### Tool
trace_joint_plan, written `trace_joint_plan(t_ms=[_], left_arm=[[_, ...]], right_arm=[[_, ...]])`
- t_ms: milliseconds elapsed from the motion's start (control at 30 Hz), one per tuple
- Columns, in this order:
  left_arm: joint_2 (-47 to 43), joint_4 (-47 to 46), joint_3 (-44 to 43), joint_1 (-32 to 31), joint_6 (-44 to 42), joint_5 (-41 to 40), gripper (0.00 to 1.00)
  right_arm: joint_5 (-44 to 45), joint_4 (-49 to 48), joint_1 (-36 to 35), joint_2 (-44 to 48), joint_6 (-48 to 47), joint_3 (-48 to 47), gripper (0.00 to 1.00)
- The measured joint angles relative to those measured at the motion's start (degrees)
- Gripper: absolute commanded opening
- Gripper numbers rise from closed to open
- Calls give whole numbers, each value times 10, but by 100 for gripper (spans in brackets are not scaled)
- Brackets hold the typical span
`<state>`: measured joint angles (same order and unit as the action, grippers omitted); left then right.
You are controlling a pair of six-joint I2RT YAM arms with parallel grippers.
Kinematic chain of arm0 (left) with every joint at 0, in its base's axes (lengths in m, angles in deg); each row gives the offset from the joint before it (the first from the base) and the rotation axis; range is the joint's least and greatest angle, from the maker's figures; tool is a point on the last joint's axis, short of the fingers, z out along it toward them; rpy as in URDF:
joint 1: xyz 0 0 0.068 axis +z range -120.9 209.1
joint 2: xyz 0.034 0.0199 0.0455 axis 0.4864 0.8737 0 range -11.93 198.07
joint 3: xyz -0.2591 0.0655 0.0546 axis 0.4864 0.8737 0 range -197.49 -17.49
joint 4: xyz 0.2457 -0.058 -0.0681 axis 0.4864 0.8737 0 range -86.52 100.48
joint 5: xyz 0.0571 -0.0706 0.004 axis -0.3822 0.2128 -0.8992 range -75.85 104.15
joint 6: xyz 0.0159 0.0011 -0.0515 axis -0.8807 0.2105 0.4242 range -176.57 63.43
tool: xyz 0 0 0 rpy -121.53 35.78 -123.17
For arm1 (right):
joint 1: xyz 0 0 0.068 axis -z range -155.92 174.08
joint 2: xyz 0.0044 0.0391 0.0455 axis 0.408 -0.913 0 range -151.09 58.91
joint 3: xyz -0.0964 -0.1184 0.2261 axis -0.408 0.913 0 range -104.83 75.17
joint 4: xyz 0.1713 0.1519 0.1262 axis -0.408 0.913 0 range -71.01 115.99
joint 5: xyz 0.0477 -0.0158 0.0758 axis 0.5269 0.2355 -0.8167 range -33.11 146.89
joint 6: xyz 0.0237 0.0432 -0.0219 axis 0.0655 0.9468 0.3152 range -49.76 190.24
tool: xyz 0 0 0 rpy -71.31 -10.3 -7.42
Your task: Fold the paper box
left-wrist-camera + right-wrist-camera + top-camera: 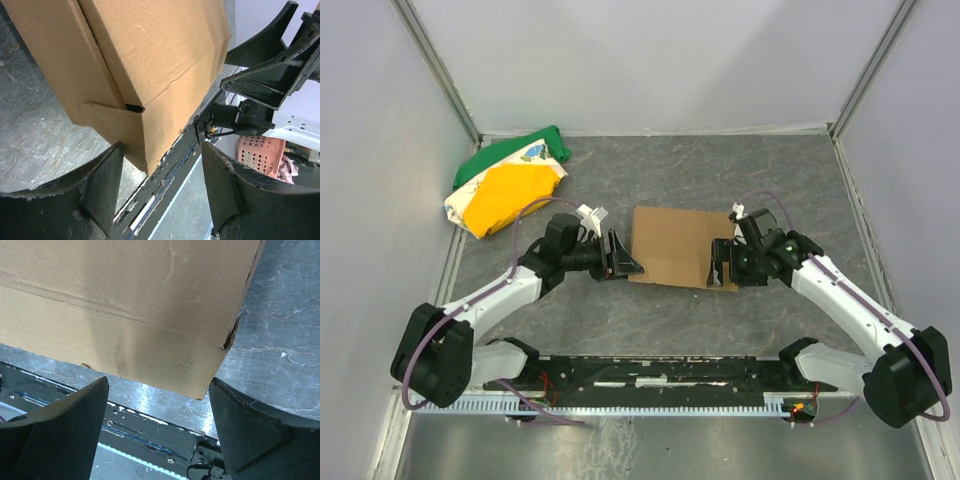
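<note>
Paper box (670, 246), long axis left-right, left tool (624, 256), right tool (719, 265), both wide at its ends

We see a crumpled green, yellow and white cloth bundle (508, 185) lying in the far left corner of the grey, stone-patterned worktop (760, 175). A pink slotted basket (262, 152) shows beyond the worktop's edge.
</note>
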<state>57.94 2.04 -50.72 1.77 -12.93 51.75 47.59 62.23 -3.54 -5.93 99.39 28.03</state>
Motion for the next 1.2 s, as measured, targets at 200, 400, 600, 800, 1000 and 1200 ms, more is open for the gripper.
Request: trace_joint_plan(t_ms=[200, 400, 600, 800, 1000, 1200], left_arm=[[-4, 33, -30, 0, -2, -2, 70], [-4, 49, -30, 0, -2, -1, 70], [-4, 79, -32, 0, -16, 0, 70], [-4, 78, -32, 5, -15, 15, 70], [-2, 68, -31, 7, -15, 20, 70], [6, 56, -11, 7, -15, 21, 69]], right_arm=[[5, 14, 0, 12, 0, -12, 88], [5, 14, 0, 12, 1, -12, 88], [1, 12, 0, 12, 2, -12, 88], [-9, 10, 0, 17, 6, -13, 88], [-8, 15, 0, 24, 6, -23, 88], [-10, 14, 0, 24, 6, -20, 88]])
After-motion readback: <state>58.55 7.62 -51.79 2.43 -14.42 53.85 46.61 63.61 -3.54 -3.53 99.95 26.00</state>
